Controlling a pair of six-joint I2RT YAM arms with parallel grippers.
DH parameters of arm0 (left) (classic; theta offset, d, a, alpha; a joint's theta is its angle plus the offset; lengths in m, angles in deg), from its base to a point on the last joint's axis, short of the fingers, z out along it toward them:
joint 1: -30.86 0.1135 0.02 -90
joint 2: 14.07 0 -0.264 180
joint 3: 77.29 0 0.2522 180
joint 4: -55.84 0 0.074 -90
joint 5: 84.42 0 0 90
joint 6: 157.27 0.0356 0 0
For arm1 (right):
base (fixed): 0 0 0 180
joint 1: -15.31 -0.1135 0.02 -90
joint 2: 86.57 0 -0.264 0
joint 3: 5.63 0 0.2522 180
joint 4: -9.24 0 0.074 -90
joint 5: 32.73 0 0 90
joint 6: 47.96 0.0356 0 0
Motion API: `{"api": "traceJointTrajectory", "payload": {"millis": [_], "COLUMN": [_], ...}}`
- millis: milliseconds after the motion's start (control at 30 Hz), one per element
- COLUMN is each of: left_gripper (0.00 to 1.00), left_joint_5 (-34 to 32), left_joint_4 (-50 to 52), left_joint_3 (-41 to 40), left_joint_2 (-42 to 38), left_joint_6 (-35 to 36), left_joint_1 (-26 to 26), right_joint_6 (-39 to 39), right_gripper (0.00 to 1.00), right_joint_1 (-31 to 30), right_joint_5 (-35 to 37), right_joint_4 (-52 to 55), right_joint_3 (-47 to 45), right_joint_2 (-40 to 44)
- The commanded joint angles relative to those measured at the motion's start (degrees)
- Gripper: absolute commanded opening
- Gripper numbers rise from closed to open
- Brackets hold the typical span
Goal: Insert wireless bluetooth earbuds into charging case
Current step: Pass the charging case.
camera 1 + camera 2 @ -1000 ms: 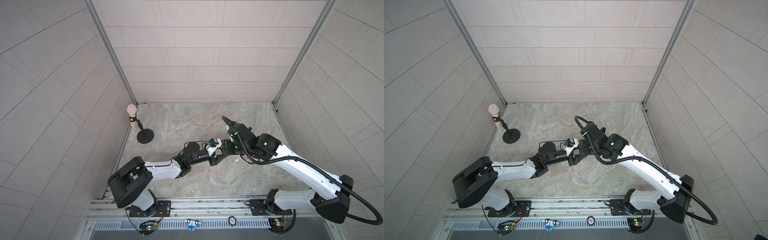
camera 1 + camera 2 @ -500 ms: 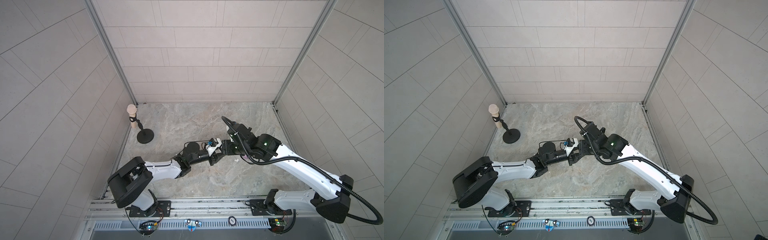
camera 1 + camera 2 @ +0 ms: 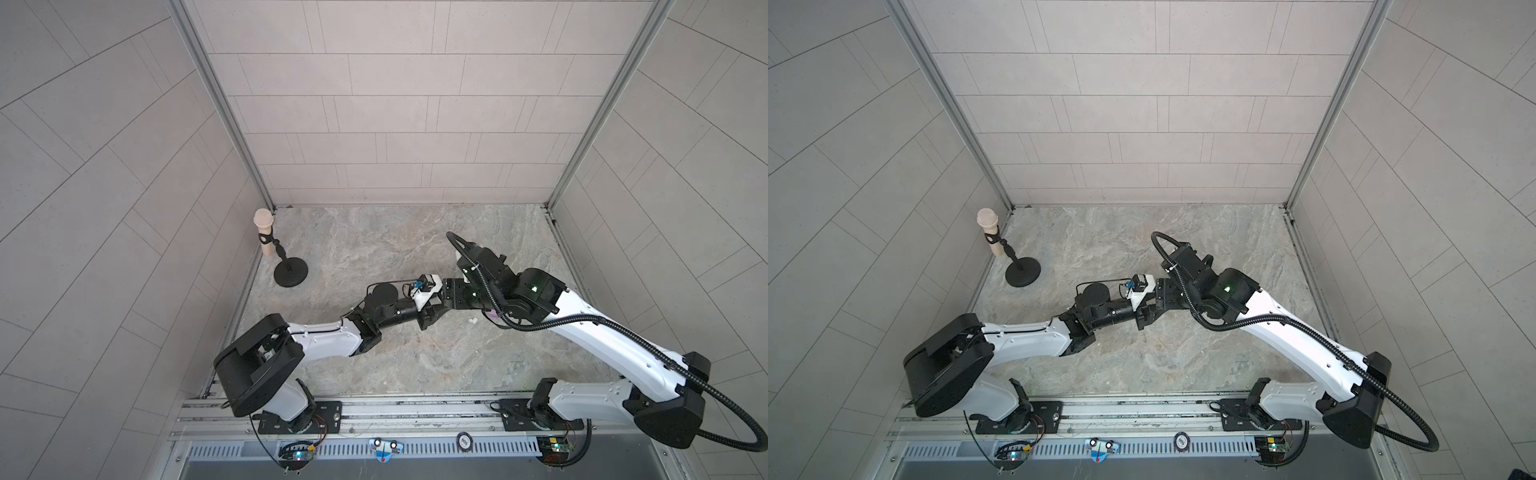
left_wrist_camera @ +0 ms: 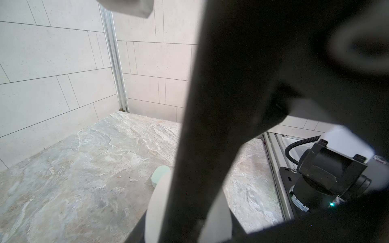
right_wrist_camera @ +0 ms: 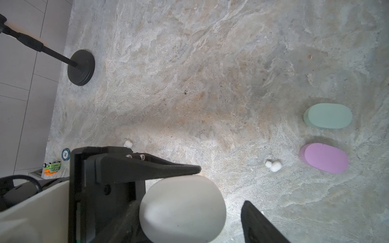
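Note:
A white pill-shaped charging case hangs above the table with my left gripper shut on it; one black left finger lies along its side. My right gripper stands open around the same case, with a gap between the case and its finger. In the left wrist view the case shows on either side of a dark finger that crosses it. One white earbud lies on the table beside the lilac case, and shows in a top view. Another white earbud lies behind the left finger.
A mint-green case lies shut next to the lilac one, and shows in the left wrist view. A microphone on a black round-based stand is at the far left corner. Tiled walls enclose the marble table on three sides.
Both arms stay almost where they were, meeting at mid-table. The left jaws have closed down on the white case and the right jaws have spread wider.

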Motion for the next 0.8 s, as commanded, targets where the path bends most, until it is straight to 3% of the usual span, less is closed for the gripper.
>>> {"api": "traceJointTrajectory", "payload": {"millis": [0, 233, 567, 767], "left_gripper": [0.3, 0.27, 0.26, 0.24], "left_joint_5": [1.23, 2.19, 7.16, 7.84], "left_joint_4": [1.75, 4.69, 10.28, 14.88], "left_joint_3": [-0.58, -4.55, -8.88, -10.26], "left_joint_2": [-1.64, -6.29, -16.26, -22.2], "left_joint_6": [0.28, -0.1, -2.6, -3.41], "left_joint_1": [-0.61, -0.39, 0.2, 0.27], "right_joint_6": [0.74, -5.1, -35.57, -45.37], "right_gripper": [0.84, 0.89, 0.88, 0.85], "right_joint_1": [-0.82, 0.24, 1.35, 0.93], "right_joint_5": [0.52, 0.43, -15.47, -20.54], "right_joint_4": [-2.57, -1.64, 0.55, 0.4], "right_joint_3": [1.46, 0.61, -1.23, -3.17], "right_joint_2": [3.52, 9.28, 11.35, 11.46]}}
